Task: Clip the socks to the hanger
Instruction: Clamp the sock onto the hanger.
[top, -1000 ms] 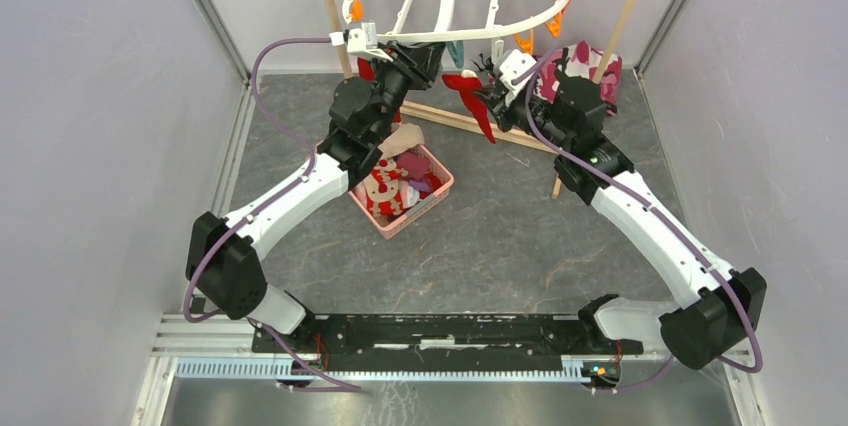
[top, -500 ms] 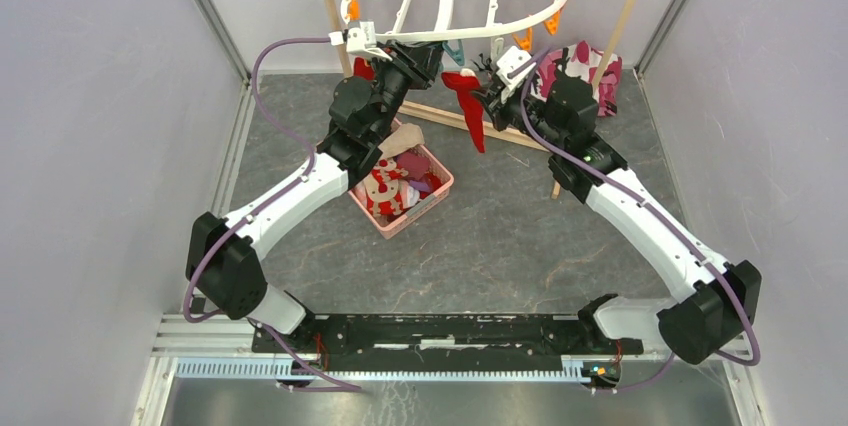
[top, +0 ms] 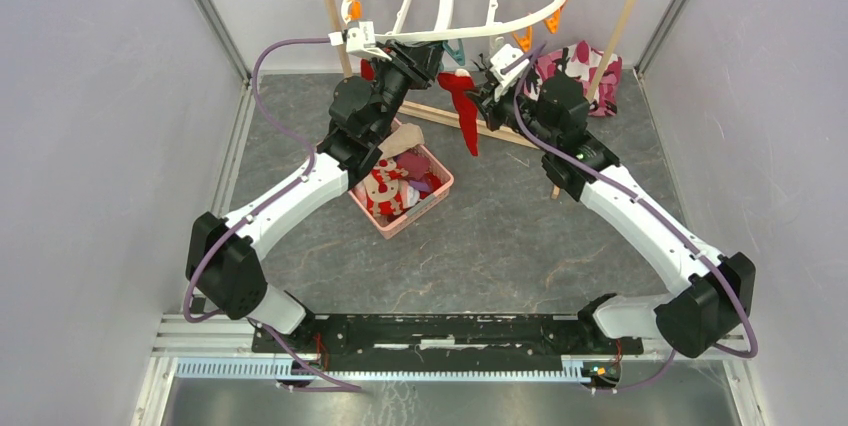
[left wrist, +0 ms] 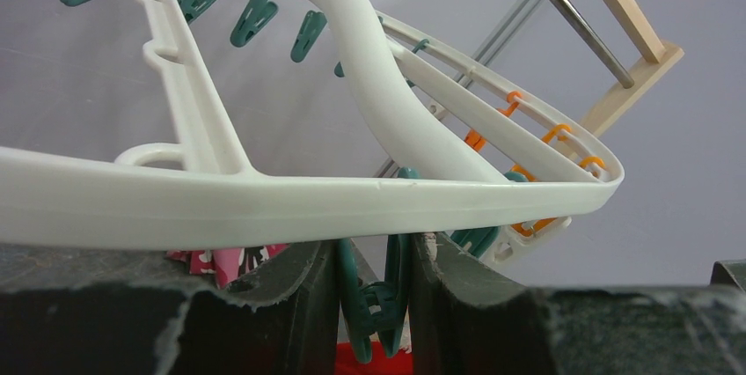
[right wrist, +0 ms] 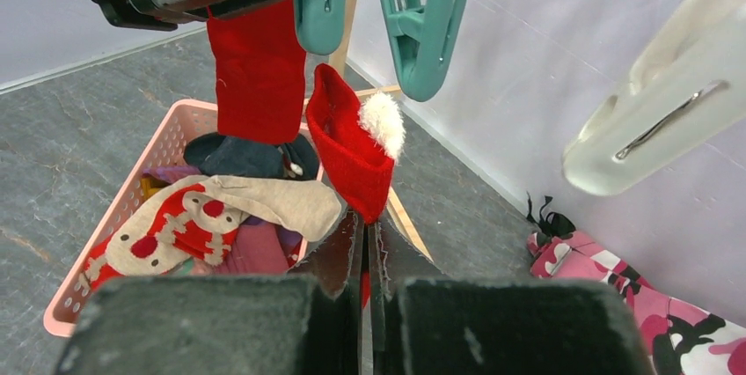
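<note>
dark grey, stone-veined table [top: 500, 236]. a pink basket [top: 449, 182] stands left of centre. a wooden rack's foot bar [top: 425, 111] lies slantwise across the far part. a pink, black and white patterned cloth [top: 603, 71] lies bunched at the far right. the arms' base rail [top: 450, 331] spans the near edge.

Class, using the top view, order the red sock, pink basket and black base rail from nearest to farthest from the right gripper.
1. red sock: held in the right gripper.
2. pink basket: left of centre, nearer the camera.
3. black base rail: at the near edge.
</note>
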You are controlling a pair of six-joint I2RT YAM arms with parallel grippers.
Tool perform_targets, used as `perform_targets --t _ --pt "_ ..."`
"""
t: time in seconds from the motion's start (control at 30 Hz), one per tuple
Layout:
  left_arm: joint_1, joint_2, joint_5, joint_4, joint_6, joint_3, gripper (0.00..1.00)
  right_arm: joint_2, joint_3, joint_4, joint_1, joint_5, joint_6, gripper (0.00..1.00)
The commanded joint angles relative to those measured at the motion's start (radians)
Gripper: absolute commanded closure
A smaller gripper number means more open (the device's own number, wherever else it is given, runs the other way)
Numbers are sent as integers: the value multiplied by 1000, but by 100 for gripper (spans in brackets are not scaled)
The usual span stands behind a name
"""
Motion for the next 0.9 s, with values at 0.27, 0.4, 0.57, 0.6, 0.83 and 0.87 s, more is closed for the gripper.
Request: perform_targets --t 0.27,0.4,0.57,0.6,0.83,0.87 --pt "-7 -4 -48 -1 -61 21 90 8 82 39 19 66 37 100" --pt "-10 -3 -53 -4 -64 21 90 9 91 37 21 68 37 100" --pt "-14 -3 -62 -4 -67 22 90 11 88 33 25 79 28 100" --pt "-14 -4 -63 -6 -67 22 90 10 87 30 24 88 24 100" --pt "-14 -9 -66 -15 -64 25 90 10 80 26 25 118 10 100" --pt "-15 -9 -65 -15 -64 24 90 11 83 26 25 118 12 100"
